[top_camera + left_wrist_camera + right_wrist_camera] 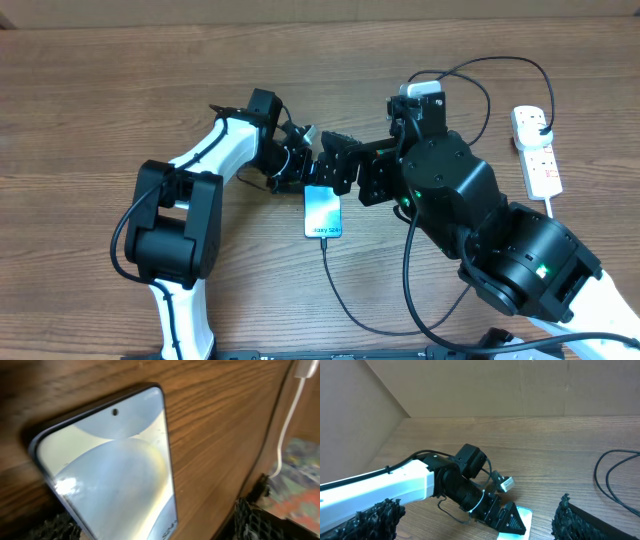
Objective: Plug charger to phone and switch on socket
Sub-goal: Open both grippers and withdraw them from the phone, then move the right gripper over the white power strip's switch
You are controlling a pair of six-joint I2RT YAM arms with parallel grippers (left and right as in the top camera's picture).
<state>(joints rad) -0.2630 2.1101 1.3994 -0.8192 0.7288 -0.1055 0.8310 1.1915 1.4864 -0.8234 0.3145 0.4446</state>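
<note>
The phone (322, 212) lies flat on the wooden table with its blue-cyan screen up. The charger cable (345, 300) meets its near end, loops round and runs back to a black plug (541, 124) in the white socket strip (538, 160) at the right. My left gripper (305, 178) is open over the phone's far end. In the left wrist view its fingers (150, 530) stand on either side of the phone (110, 470). My right gripper (340, 172) is open and empty high above the table. In the right wrist view its fingers (475, 525) frame the left gripper and a corner of the phone (522, 515).
The strip's thick white cord (549, 205) runs toward the table's near edge; it also shows in the left wrist view (286, 430). Black cable loops (615, 475) lie on the table behind the right arm. A brown wall bounds the far side.
</note>
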